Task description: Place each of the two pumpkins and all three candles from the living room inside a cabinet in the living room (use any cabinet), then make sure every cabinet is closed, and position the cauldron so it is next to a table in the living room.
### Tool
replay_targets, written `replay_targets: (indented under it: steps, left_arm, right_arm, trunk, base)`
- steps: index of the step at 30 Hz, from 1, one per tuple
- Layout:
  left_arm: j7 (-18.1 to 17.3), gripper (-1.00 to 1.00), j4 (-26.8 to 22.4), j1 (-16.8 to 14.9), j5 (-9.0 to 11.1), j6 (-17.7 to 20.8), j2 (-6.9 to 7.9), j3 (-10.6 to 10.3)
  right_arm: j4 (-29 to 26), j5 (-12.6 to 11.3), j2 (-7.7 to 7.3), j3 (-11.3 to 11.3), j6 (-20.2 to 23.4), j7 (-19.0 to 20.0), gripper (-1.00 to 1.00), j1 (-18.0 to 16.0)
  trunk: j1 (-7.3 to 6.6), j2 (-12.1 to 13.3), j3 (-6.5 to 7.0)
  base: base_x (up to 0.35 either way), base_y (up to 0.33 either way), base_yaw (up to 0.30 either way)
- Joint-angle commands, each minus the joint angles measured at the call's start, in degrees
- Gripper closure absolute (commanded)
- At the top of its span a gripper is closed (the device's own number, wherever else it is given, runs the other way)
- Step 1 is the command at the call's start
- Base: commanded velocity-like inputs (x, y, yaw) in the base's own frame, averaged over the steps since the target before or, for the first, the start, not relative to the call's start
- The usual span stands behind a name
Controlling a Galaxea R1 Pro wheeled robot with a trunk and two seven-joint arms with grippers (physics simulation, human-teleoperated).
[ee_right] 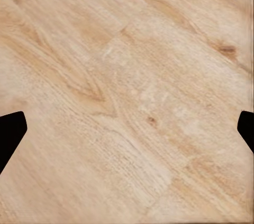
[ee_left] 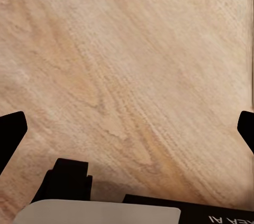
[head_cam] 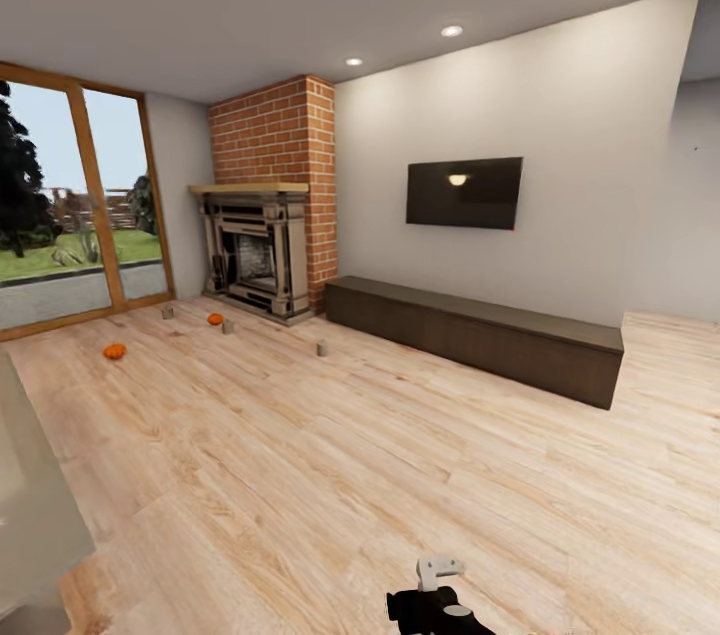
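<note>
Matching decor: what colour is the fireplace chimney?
Red-orange brick chimney, clearest in the head view.

Pale wood floor point(head_cam: 400, 455) carries two pumpkins point(head_cam: 115, 351) point(head_cam: 215, 319), three candles point(head_cam: 322, 348) point(head_cam: 228, 326) point(head_cam: 167, 312), cabinet point(head_cam: 480, 335); all far ahead of jaws, bare planks between.
</note>
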Motion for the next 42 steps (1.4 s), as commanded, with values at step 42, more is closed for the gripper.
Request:
replay_targets:
  steps: [42]
  left_arm:
    - [-0.83,-1.00,-0.03,0.09,0.83,0.01,-0.70,-0.27]
  right_arm:
    - [0.02,-0.56,0.01,0.49,-0.05,-0.18,-1.00,-0.06]
  trunk:
    - [-0.01,-0.03,2.13]
  base:
    - [0.000,0.000,-0.247]
